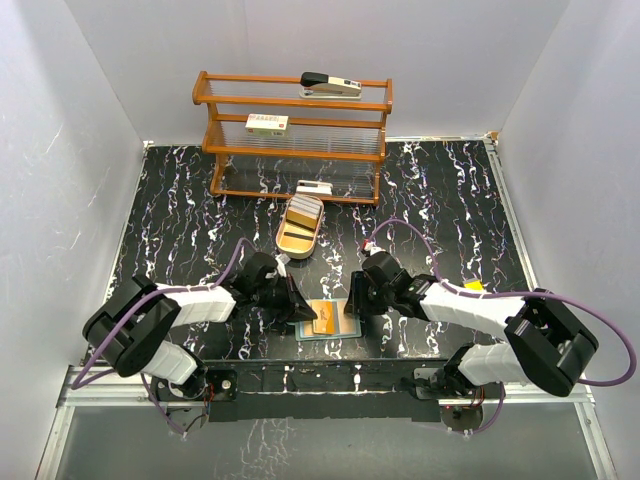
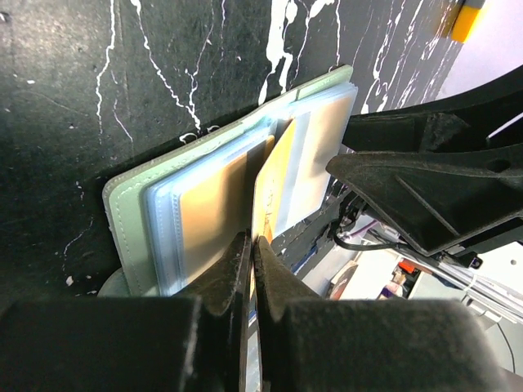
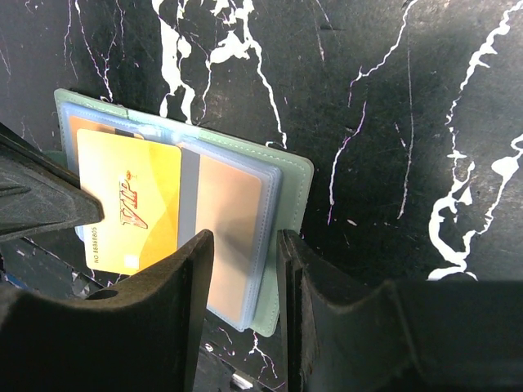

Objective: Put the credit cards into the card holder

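Gold VIP credit card is pinched edge-on by the left gripper, over the open card holder. The holder's edge shows between the parted fingers of the right gripper.

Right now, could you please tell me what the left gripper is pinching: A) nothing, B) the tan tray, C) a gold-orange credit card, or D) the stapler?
C: the left gripper is shut on a gold-orange credit card held on edge over the open card holder.
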Available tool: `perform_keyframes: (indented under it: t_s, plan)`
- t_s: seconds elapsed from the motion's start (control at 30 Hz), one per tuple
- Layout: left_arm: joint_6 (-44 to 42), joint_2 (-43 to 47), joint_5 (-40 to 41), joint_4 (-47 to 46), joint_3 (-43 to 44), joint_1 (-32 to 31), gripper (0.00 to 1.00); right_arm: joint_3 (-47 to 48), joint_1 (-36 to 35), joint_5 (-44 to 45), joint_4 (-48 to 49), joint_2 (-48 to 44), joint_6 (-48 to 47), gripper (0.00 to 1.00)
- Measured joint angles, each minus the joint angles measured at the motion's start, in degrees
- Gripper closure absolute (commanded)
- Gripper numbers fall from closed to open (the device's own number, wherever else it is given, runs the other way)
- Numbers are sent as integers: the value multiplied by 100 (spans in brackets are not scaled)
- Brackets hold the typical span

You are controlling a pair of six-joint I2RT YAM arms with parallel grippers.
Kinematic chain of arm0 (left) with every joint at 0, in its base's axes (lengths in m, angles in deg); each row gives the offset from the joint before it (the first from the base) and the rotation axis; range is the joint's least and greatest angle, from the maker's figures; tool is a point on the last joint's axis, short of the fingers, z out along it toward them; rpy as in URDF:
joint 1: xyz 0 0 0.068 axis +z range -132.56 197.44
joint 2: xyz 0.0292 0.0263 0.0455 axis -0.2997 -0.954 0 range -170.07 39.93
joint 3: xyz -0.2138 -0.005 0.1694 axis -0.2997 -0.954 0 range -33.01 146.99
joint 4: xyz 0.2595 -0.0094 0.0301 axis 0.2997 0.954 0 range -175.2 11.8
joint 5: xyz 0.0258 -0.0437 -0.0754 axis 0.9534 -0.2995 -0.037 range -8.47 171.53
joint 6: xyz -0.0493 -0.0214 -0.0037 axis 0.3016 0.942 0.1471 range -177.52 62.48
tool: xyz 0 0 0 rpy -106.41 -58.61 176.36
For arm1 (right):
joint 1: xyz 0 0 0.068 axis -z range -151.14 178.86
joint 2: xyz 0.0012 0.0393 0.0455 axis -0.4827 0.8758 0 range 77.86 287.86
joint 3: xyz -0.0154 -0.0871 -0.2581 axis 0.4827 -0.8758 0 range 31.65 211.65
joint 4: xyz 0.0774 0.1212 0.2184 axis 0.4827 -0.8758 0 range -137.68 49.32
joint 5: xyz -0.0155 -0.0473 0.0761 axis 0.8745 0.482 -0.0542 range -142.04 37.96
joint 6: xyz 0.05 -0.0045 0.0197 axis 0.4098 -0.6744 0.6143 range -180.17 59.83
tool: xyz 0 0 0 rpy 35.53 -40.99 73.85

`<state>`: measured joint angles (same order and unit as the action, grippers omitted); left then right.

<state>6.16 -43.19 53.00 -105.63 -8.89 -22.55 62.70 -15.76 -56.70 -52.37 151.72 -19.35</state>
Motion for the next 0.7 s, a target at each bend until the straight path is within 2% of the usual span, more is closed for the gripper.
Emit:
perform_keyframes:
  t_s: [0.7]
  plan:
    - [-400, -487, -136, 723, 608, -26, 100, -136, 0, -15, 103, -133, -20, 65]
